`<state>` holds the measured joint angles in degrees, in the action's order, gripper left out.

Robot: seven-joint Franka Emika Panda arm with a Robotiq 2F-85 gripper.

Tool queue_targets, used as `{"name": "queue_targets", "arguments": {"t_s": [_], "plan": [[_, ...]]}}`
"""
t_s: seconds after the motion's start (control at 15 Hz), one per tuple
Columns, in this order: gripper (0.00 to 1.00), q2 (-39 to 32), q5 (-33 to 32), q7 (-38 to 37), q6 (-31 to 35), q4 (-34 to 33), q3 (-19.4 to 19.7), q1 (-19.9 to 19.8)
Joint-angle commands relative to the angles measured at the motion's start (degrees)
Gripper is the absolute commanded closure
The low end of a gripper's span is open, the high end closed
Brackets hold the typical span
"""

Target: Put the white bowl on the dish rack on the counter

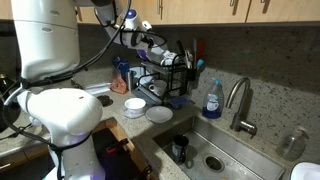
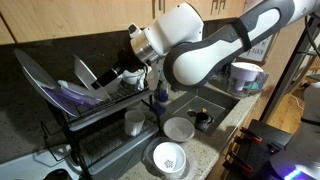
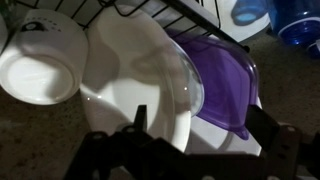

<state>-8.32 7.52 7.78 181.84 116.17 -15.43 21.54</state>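
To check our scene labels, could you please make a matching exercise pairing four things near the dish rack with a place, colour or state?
Things: 1 gripper; 2 soap bottle; 3 translucent plate; 4 two shallow white dishes.
Descriptions: A purple, standing in the dish rack; B on the counter in front of the rack; C open, above the rack; D blue, beside the faucet.
Pairs: 1-C, 2-D, 3-A, 4-B.

Dish rack (image 2: 100, 117) black wire — counter (image 2: 208, 150) speckled stone — sink (image 1: 245, 160) steel, matt.
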Motion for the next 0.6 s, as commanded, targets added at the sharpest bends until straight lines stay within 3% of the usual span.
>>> {"name": "queue_targets", "arguments": {"t_s": [0.0, 0.53], "plan": [[0.00, -2.8, -2.6, -2.8, -0.3, -4.4, 3.1, 1.9], [0.03, -4.8, -2.8, -3.7, -0.4, -6.4, 7.5, 7.0]]}}
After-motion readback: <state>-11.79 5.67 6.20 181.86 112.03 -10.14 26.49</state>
